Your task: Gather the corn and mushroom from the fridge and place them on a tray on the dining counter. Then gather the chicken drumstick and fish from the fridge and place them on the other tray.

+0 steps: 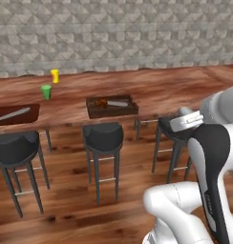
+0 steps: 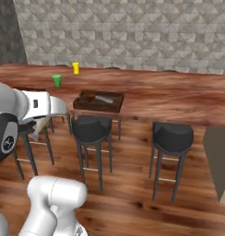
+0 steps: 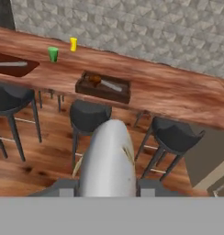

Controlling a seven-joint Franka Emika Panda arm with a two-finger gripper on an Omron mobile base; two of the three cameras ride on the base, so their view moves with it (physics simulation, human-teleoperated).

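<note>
Silver-grey and long, the fish (image 3: 109,160) lies clamped in the hand (image 3: 107,186), its body rising between the two fingers. The reddish-brown wooden table (image 1: 152,88) runs wide along the stone wall. A dark brown rectangular tray (image 1: 111,106) sits at its near edge, holding what seems to be a chicken drumstick (image 3: 94,79) and a grey piece. Another dark tray (image 1: 15,114) lies well apart to the left. Three black stools (image 1: 103,137) line the near edge, with open wooden floor before them.
</note>
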